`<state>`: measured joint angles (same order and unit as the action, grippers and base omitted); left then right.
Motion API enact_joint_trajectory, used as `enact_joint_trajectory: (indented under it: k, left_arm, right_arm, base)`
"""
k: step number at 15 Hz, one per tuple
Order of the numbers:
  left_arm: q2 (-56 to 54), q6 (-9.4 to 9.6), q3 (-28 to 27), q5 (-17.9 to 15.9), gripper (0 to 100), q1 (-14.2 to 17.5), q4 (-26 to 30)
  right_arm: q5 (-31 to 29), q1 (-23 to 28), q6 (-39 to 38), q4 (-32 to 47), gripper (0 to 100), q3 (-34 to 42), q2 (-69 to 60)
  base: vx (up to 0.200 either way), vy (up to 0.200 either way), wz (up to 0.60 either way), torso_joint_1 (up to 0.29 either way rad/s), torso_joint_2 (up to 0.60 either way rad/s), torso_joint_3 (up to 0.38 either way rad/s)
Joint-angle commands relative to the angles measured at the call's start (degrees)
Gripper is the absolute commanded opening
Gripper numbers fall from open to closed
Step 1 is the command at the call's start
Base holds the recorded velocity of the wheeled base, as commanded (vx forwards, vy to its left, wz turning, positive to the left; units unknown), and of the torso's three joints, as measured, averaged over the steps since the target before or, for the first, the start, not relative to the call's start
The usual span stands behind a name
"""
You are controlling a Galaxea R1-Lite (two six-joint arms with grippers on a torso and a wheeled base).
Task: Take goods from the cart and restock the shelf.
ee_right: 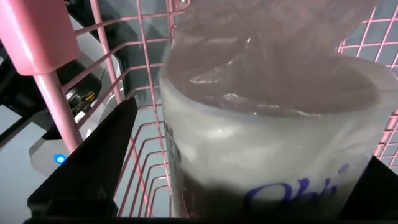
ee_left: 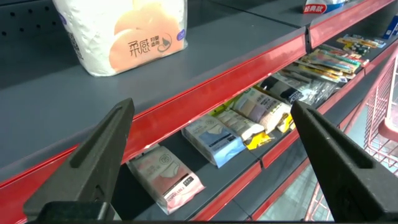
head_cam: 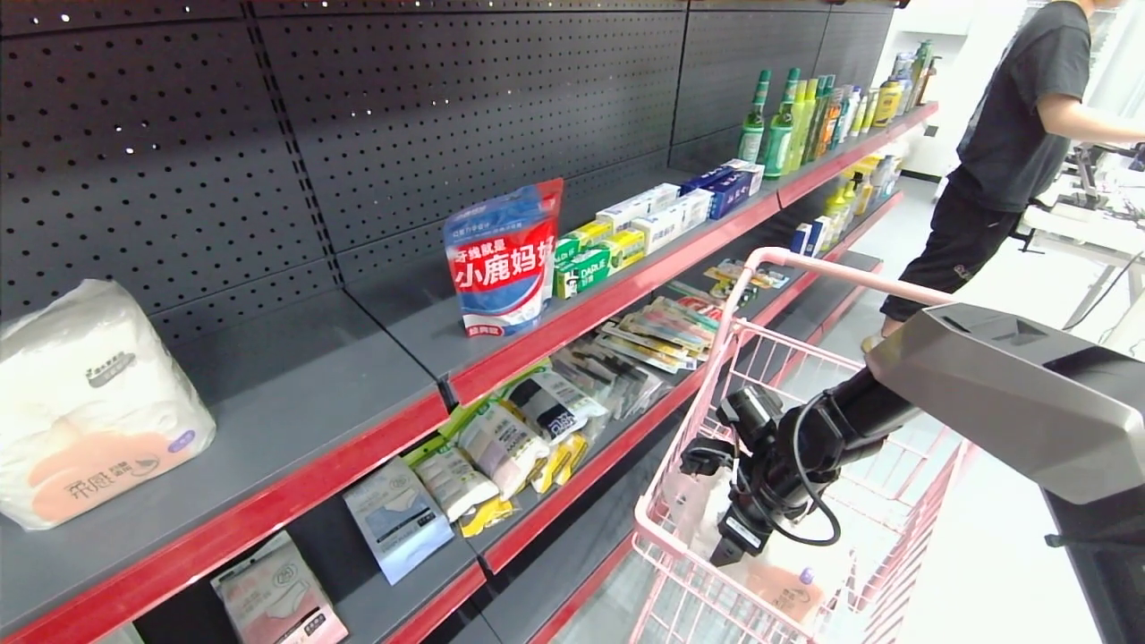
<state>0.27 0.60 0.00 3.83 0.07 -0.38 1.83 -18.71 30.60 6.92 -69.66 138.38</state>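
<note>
A pink wire cart (head_cam: 650, 526) stands at the lower right, in front of the shelf (head_cam: 295, 394). My right gripper (head_cam: 729, 546) is down inside it, over a plastic-wrapped pack of paper rolls (head_cam: 787, 581). Seen from the right wrist, the pack (ee_right: 273, 155) sits between the open fingers (ee_right: 93, 168), with a gap beside one finger. My left gripper (ee_left: 211, 106) hangs open and holds nothing in front of the shelf's red edge (ee_left: 205, 87). A similar pack of paper rolls (head_cam: 85, 402) (ee_left: 121, 34) stands on the grey shelf at the left.
A blue and red pouch (head_cam: 505, 259) stands mid-shelf, with boxes (head_cam: 644, 224) and green bottles (head_cam: 778, 125) farther along. Flat packets (head_cam: 501, 443) lie on the lower shelf. Bare grey shelf lies between the roll pack and the pouch.
</note>
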Motion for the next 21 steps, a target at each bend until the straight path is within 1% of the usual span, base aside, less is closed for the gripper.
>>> enact_joint_trajectory:
  k: [1,4,11,12,16,18,20,21]
  left_arm:
    - [0.0,0.02,0.0,0.04,100,0.01,0.03]
    - [0.0,0.02,0.0,0.04,100,0.01,0.03]
    - [0.0,0.02,0.0,0.04,100,0.01,0.03]
    - [0.0,0.02,0.0,0.04,100,0.01,0.03]
    - [0.0,0.02,0.0,0.04,100,0.01,0.03]
    - [0.0,0.02,0.0,0.04,100,0.01,0.03]
    - [0.0,0.02,0.0,0.04,100,0.01,0.03]
    - [0.0,0.02,0.0,0.04,100,0.01,0.03]
  right_arm:
    - [0.02,-0.01,0.16,0.02,100,0.05,0.05]
    - [-0.16,-0.01,0.25,-0.07,100,0.05,0.05]
    - [-0.86,0.17,0.34,-0.07,100,-0.39,0.14]
    - [-1.04,0.17,0.25,-0.33,0,-0.57,0.4]
    - [-1.39,0.17,-0.8,-0.24,0,-0.48,0.58]
    - [-1.13,0.26,-4.14,-0.42,0,-1.27,0.23]
    - [-1.56,0.69,-6.96,0.11,0,-1.53,-3.29]
    - [-1.92,0.69,-7.75,0.28,0,-0.57,-7.33]
  base:
    - [0.0,0.0,0.0,-0.1,0.18,0.115]
    - [0.0,0.0,0.0,-0.056,0.14,0.079]
    - [0.0,0.0,0.0,0.0,0.0,0.0]
    - [0.0,0.0,0.0,0.0,0.0,0.0]
    - [0.0,0.0,0.0,0.0,0.0,0.0]
    - [0.0,0.0,0.0,0.0,0.0,0.0]
    - [0.0,0.0,0.0,0.0,0.0,0.0]
    - [0.0,0.0,0.0,0.0,0.0,0.0]
